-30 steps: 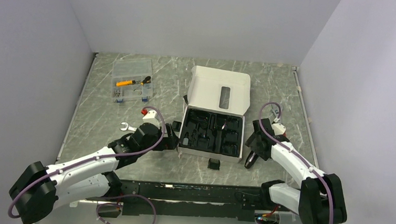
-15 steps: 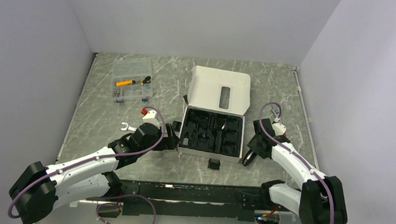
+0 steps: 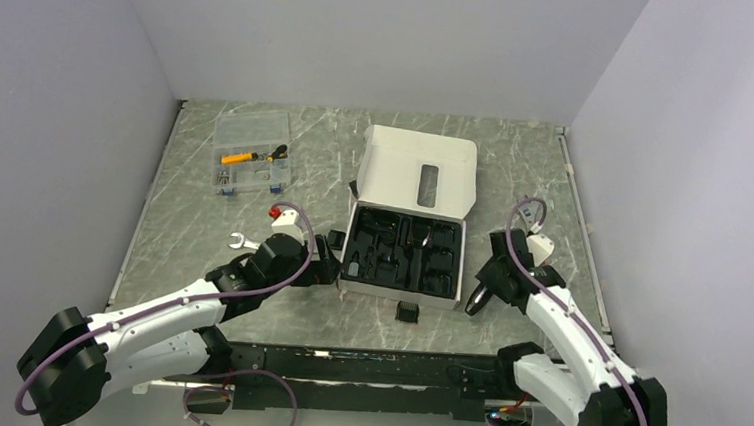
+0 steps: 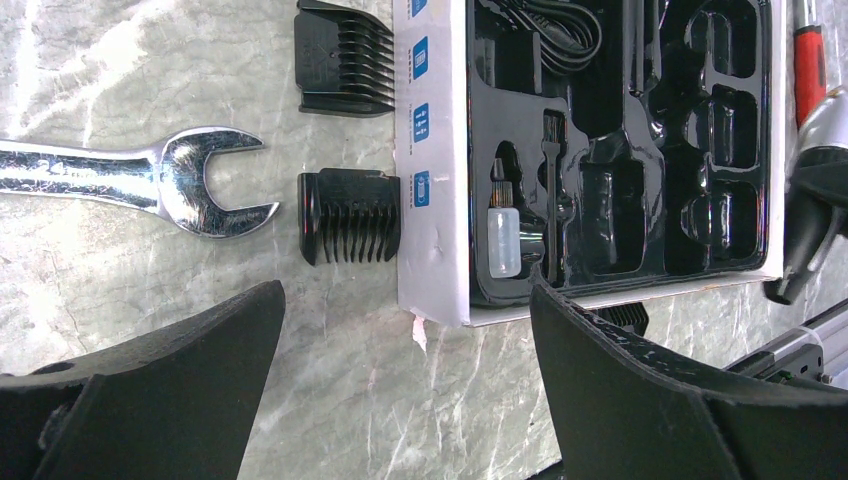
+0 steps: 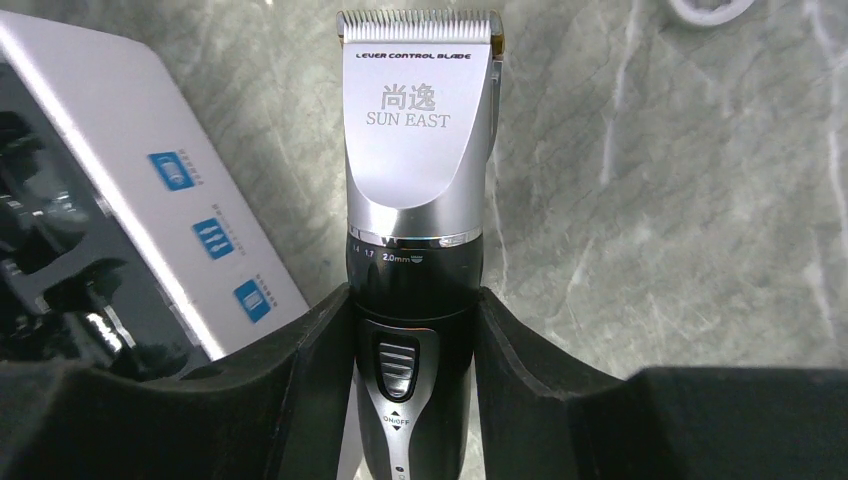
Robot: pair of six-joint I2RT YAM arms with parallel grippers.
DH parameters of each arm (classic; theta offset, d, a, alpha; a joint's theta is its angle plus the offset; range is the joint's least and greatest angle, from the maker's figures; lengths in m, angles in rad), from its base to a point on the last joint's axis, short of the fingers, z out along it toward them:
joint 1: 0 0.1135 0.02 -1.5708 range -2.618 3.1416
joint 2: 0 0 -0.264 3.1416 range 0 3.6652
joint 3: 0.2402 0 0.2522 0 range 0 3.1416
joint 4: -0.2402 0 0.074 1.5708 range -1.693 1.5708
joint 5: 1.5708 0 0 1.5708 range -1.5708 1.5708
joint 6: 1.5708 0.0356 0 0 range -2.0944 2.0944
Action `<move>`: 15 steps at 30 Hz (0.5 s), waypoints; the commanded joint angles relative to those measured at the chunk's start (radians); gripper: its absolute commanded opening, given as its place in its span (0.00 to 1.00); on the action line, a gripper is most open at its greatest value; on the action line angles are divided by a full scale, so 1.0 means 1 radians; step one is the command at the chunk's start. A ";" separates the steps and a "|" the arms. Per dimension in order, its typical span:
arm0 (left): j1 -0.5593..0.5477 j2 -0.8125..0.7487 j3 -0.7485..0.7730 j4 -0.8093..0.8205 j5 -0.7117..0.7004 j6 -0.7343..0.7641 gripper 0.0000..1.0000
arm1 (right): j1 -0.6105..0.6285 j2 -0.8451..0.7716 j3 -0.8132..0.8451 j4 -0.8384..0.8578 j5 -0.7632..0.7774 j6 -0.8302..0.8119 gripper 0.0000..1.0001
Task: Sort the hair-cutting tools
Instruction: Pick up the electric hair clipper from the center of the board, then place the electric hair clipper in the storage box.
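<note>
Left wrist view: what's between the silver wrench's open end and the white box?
One black comb attachment, teeth toward the bottom of the picture, clear of the silver wrench; the left wrist view shows it.

- Bright, even overhead light; shadows faint & short.
- Sheen on clipper head, wrench, glossy tray.
- Wrist cams sharp; close fg slightly soft.
- Top cam: no blur.
</note>
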 commanded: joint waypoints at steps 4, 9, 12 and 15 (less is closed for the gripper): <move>-0.001 -0.018 0.014 0.016 -0.019 -0.011 0.99 | 0.089 -0.108 0.235 -0.144 0.079 -0.061 0.00; -0.001 -0.046 0.008 0.012 -0.042 -0.017 0.99 | 0.317 -0.038 0.400 -0.182 0.140 -0.105 0.00; 0.000 -0.056 -0.004 0.022 -0.044 -0.020 0.99 | 0.438 0.082 0.509 -0.183 0.131 -0.163 0.00; -0.001 -0.055 -0.022 0.037 -0.037 -0.035 0.99 | 0.493 0.204 0.554 -0.148 0.086 -0.216 0.00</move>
